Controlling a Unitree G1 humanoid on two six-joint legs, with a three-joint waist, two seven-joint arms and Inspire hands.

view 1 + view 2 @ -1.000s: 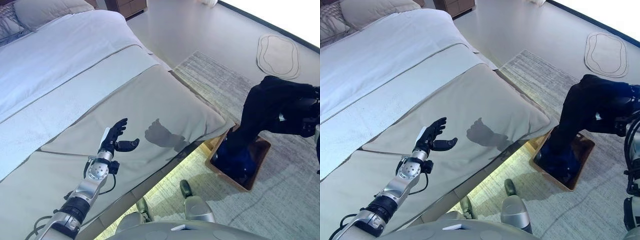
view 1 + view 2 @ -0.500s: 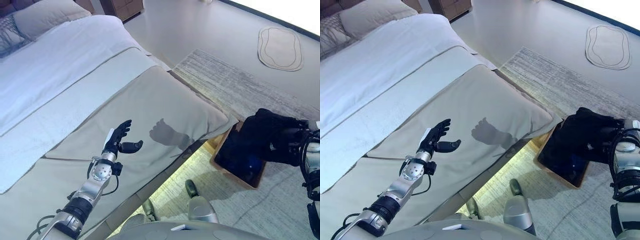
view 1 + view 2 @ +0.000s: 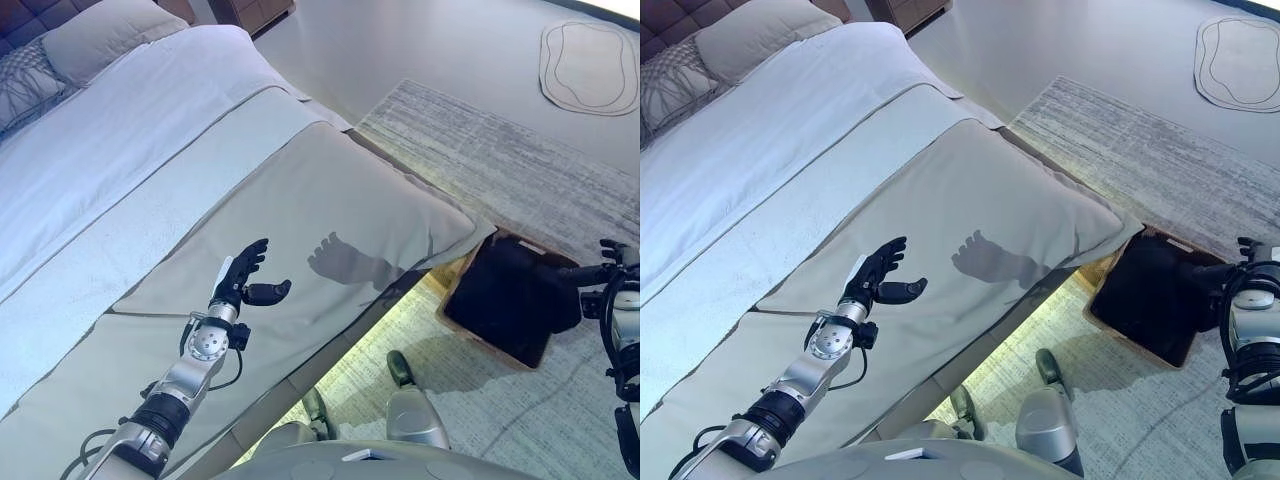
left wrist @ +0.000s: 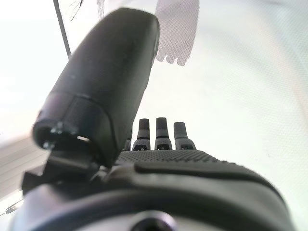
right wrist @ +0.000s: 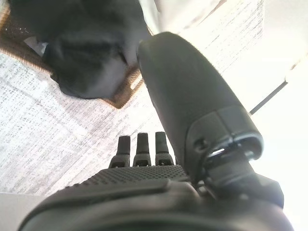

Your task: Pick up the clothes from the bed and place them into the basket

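Where the floor shows beside it, we record the bed (image 3: 150,170) as the largest item, covered by a white sheet (image 3: 120,120) and a beige blanket (image 3: 300,230), with pillows (image 3: 85,35) at its head. We note a grey rug (image 3: 480,160) on the floor along the bed's side. On the rug, close by the bed's corner, stands the basket (image 3: 478,335); the dark clothes (image 3: 510,300) lie inside it, filling it. We find the left hand (image 3: 243,281) raised above the blanket, fingers released and spread, holding nothing. The right hand (image 3: 610,270) shows just beside the basket, fingers straight and empty.
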